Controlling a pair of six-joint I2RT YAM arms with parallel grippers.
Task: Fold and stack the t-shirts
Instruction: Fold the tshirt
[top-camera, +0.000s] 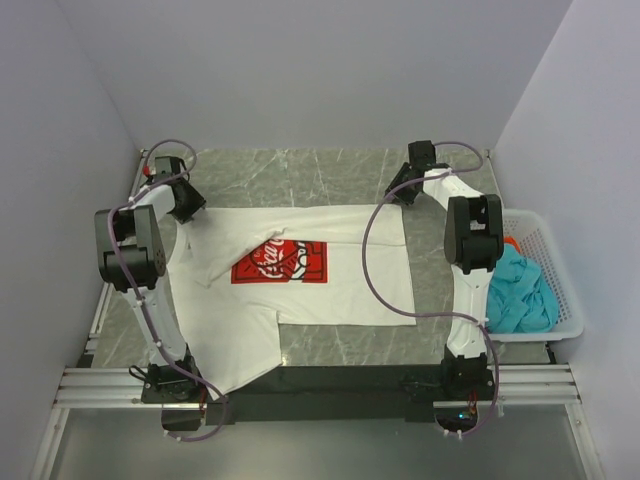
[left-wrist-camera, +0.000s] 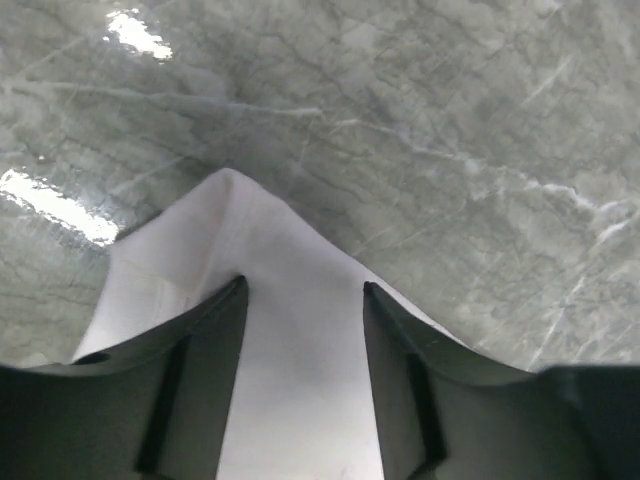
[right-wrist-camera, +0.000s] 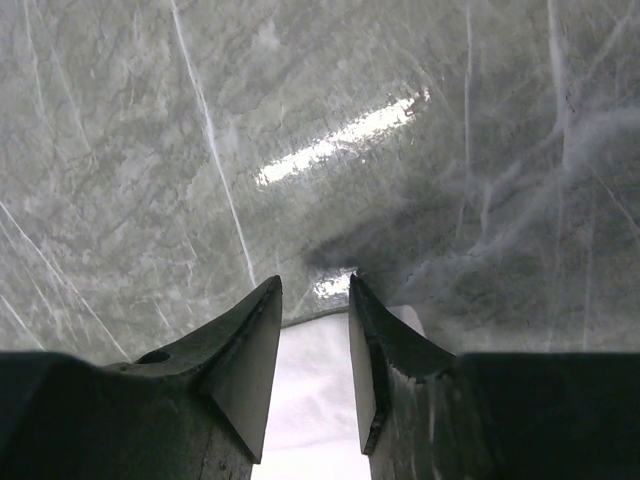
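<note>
Left tool (left-wrist-camera: 304, 285): jaws apart, straddling one far corner of the white Coca-Cola t-shirt (top-camera: 345, 295), no pinch. Right tool (right-wrist-camera: 315, 280): jaws apart too, narrower gap, over the other far corner. Shirt lies print-up on the counter (top-camera: 300, 165), its far side folded over toward the front, rumpled by my left arm. Teal t-shirt (top-camera: 520, 290) and red-orange t-shirt (top-camera: 512, 242) sit in the mesh basket (top-camera: 548, 238) on my right. Cloth looks light and limp and will likely sag and drag. I'd pinch both corners at the edge and lift together.

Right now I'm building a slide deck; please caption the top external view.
Left arm and right arm reach for the far corners of a white Coca-Cola t-shirt; teal shirt in basket.
</note>
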